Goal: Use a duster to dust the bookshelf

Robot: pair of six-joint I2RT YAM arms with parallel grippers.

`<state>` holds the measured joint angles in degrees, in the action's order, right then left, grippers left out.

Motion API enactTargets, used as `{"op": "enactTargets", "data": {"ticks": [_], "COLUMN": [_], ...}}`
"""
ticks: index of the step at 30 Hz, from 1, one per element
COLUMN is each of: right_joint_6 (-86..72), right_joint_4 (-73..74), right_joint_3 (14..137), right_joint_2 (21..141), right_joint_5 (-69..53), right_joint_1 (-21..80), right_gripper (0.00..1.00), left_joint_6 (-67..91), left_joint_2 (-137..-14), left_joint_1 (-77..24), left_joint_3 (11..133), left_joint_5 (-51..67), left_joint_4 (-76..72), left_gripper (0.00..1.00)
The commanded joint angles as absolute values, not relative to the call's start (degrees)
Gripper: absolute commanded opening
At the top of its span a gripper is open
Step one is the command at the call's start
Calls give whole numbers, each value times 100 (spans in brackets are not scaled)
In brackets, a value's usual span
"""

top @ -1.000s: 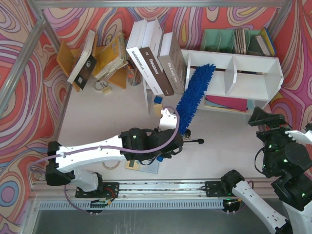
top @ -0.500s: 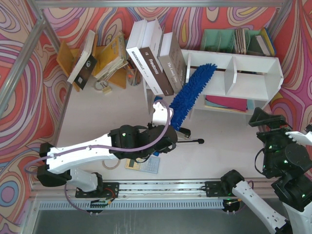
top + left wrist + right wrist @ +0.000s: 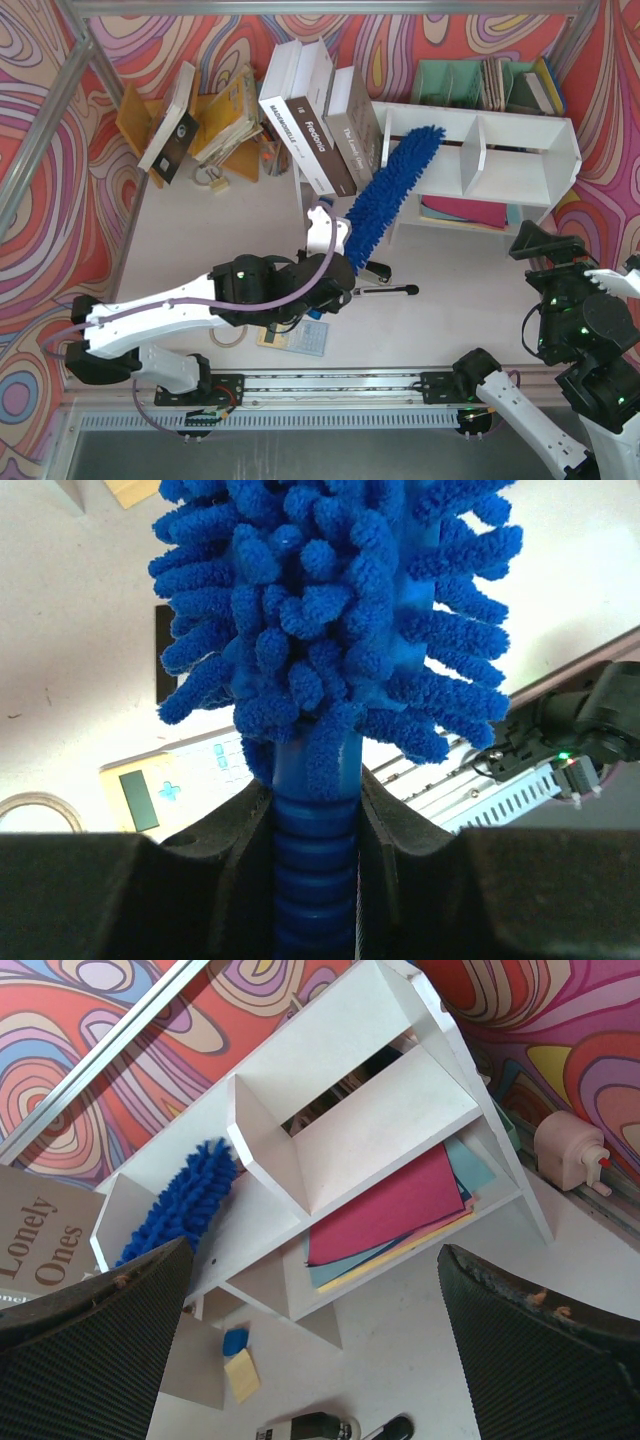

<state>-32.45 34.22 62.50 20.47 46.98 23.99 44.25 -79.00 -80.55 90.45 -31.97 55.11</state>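
Mid-table, left arm [image 3: 170, 315] stretched toward bookshelf [image 3: 520, 130], left end effector [image 3: 315, 800] clamping duster [image 3: 395, 190].

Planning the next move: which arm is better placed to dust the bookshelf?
Left: the left gripper is shut on the duster, whose tip reaches the bookshelf; the right gripper is open, empty.

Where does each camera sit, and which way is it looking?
Top: above and behind, looking down on the table; left arm and right arm show.
Left wrist: on that arm, looking along the left pincer, shut on the duster.
Right wrist: on its arm, looking between the open right pincer at the bookshelf.
Shared: the duster, in all three.
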Motion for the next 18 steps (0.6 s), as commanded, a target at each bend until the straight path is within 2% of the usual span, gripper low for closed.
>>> {"op": "enactTargets", "data": {"ticks": [1,11,18], "right_joint_6": [-3311,-3296,-3303], "right_joint_4": [3490,3437,3437], "right_joint_3": [6264,6283,6319], "right_joint_2": [1986,2038,2074], "right_joint_5": [4838,4808,4790], "right_joint_1": [2415,2410,2417], "right_gripper": [98,97,97], "left_joint_6": [4312,4463,4266], "left_joint_2": [-7415,-7227,-7705], "left_joint_1": [-8021,-8018,-8017], "left_joint_3": [9211,8793,8799], "left_joint_5": [-3420,-3348,-2596], "left_joint_4": [4887,4824,4522], "left_gripper": [0,0,0]}}
